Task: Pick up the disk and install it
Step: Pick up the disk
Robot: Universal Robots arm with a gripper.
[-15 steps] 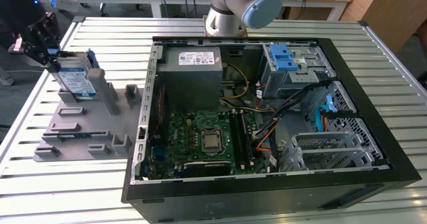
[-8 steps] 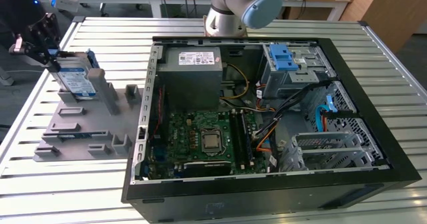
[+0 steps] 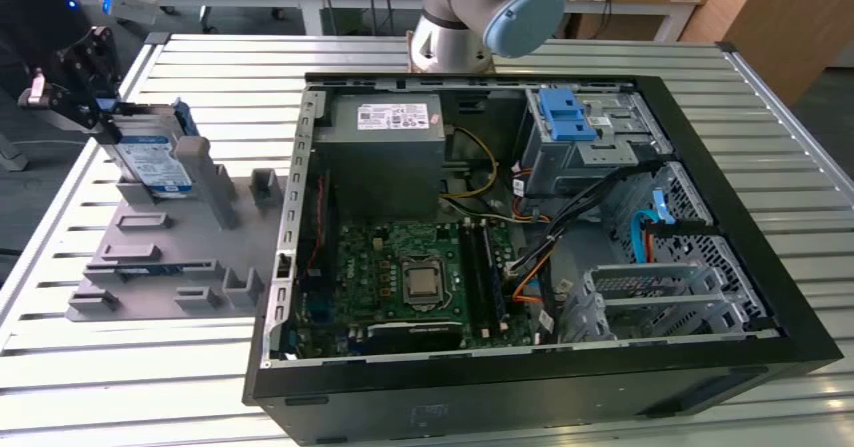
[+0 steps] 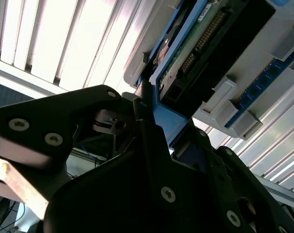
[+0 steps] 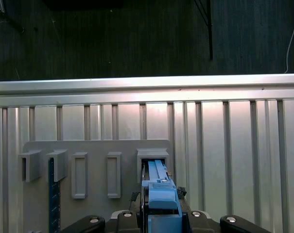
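The pincer [image 3: 110,119] is closed on the blue frame [image 5: 159,191] of the disk [image 3: 151,165], which is likely stiff, weighty and shock-sensitive; its frame edges look safest to hold.

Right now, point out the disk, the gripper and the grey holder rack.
disk [image 3: 156,167], exterior view, labelled face.
gripper [image 4: 168,117], second wrist view, between its fingertips.
grey holder rack [image 3: 200,249], exterior view, bare base plate.

Disk [image 3: 154,162] w/ blue plastic frame; table [image 3: 134,387] ribbed metal

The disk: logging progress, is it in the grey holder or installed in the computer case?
In the holder: the disk stands on edge in the grey holder, outside the open computer case, gripper at its upper end.
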